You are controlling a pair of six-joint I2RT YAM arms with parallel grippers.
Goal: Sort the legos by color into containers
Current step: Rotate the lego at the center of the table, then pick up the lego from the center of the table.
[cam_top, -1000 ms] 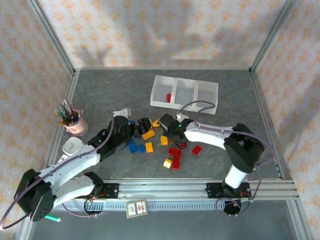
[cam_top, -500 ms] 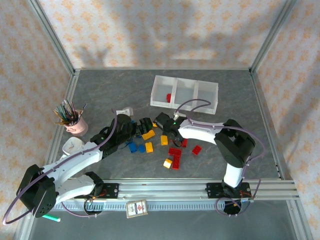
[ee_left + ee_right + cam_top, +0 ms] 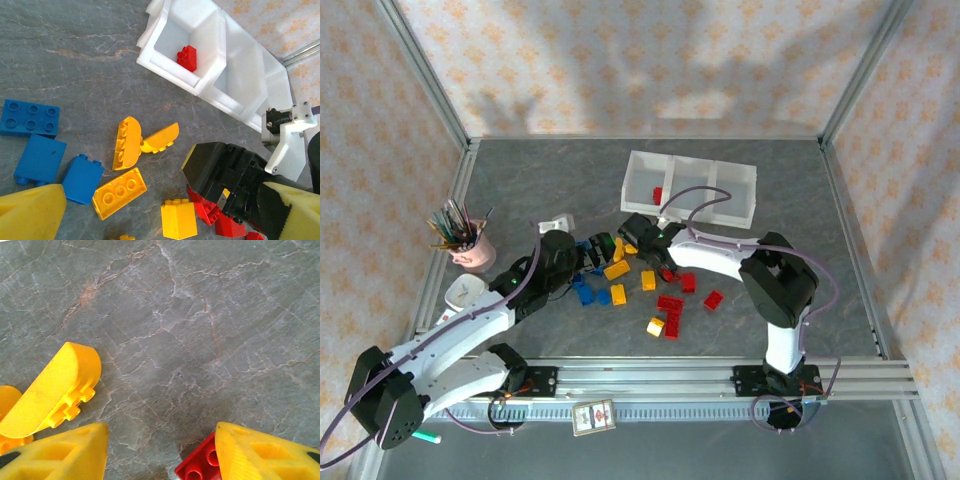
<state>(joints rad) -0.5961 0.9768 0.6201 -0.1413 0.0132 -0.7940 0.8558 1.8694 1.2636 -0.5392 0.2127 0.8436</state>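
On the gray veined counter (image 3: 790, 200), a red lego (image 3: 199, 467) sits at the inner edge of one fingertip of the right hand (image 3: 162, 455), whose fingers stand partly apart, gripping nothing. A curved yellow lego (image 3: 50, 390) lies beside the other fingertip. The left hand (image 3: 160, 215) gapes wide, empty. The containers (image 3: 740, 172) stand beyond.

Bright, even light; soft shadows; sharp focus.

"How many bins (image 3: 740, 212)?"
"Three, joined, with one red lego (image 3: 658, 194) inside."
"And loose on the desk (image 3: 800, 240)?"
"Six yellow legos (image 3: 617, 269) by my count and about five red ones (image 3: 713, 298). The blue ones (image 3: 30, 117) are partly hidden. One pink cup (image 3: 475, 257)."
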